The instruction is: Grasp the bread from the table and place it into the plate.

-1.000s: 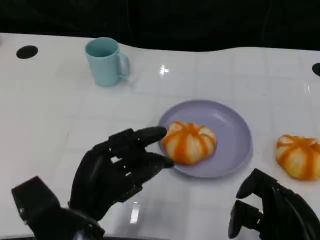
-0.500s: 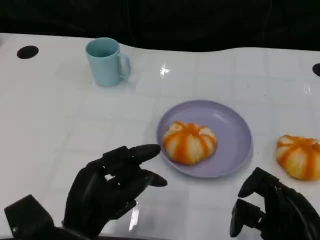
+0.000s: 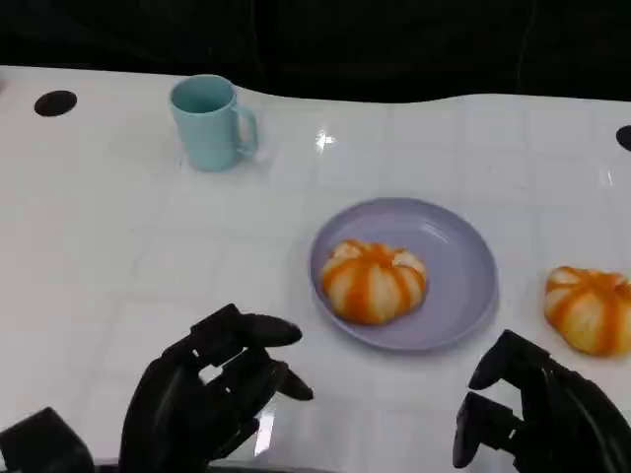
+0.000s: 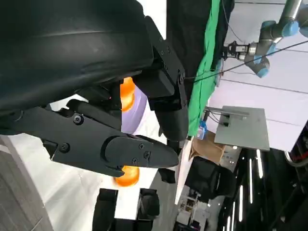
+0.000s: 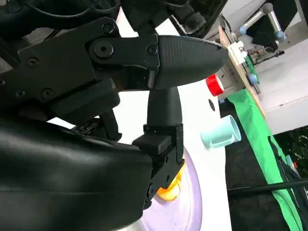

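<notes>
An orange-and-cream striped bread (image 3: 374, 281) lies on the left part of the lilac plate (image 3: 461, 266). A second bread of the same kind (image 3: 589, 308) sits on the white table to the right of the plate. My left hand (image 3: 204, 390) hovers low at the front left, fingers apart, holding nothing, well short of the plate. My right hand (image 3: 537, 419) stays at the front right, below the second bread, fingers loosely curled and empty. The left wrist view catches both breads (image 4: 127, 93) (image 4: 126, 176) past my left hand (image 4: 96, 96); the right wrist view shows bread (image 5: 169, 191) and plate (image 5: 190, 204).
A light blue mug (image 3: 210, 122) stands at the back left, also seen as a mug (image 5: 220, 133) in the right wrist view. Black round holes (image 3: 54, 102) mark the table's far corners. A dark backdrop runs behind the table's far edge.
My left hand has pulled back from the plate's left rim toward the front edge of the table, empty. The bread stays on the plate. The right hand has not moved.
</notes>
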Available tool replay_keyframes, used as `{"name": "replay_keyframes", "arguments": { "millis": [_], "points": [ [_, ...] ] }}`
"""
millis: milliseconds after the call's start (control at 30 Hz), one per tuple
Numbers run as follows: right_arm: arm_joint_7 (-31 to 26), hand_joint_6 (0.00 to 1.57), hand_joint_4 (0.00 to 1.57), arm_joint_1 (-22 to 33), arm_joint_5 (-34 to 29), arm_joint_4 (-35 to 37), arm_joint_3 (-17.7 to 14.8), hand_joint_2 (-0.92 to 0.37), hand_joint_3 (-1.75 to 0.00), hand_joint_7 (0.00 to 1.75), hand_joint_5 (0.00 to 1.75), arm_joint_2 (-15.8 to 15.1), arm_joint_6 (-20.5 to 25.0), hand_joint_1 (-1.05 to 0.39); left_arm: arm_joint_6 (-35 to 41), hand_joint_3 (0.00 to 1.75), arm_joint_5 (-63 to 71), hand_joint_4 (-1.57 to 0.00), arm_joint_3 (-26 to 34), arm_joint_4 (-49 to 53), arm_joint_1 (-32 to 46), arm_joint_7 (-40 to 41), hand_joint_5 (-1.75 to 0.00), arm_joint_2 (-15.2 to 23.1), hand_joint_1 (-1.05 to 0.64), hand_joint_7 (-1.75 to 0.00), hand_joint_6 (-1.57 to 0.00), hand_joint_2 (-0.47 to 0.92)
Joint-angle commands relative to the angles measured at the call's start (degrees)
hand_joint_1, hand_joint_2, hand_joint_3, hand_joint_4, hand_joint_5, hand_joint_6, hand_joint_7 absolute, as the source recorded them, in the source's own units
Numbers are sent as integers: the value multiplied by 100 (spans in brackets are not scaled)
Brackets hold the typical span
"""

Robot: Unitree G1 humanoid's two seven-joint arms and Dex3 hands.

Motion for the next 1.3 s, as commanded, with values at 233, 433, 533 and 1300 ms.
{"name": "replay_keyframes", "arguments": {
  "millis": [233, 433, 533, 1300],
  "points": [
    [-8, 48, 77, 14, 91, -127, -55, -92, -49, 175, 175, -86, 116, -54, -33, 27, -101, -56, 192, -37, 222, -47, -164, 28, -56, -121, -57, 92],
    [8, 48, 77, 22, 99, -129, -74, -92, -49, 174, 175, -78, 109, -54, -73, 31, -141, -55, 266, 15, 253, -73, -170, 1, -55, -127, -55, 92],
    [19, 48, 77, 29, 99, -136, -74, -92, -48, 174, 175, -76, 98, -54, -132, 31, -180, -55, 310, 88, 246, -135, -171, -12, -55, -129, -54, 92],
    [29, 47, 77, -16, 93, -45, -110, -92, -48, 174, 175, -64, 62, -54, -234, 31, -159, -58, 484, 326, 254, -284, -173, -73, -54, -129, -57, 92]
  ]
}}
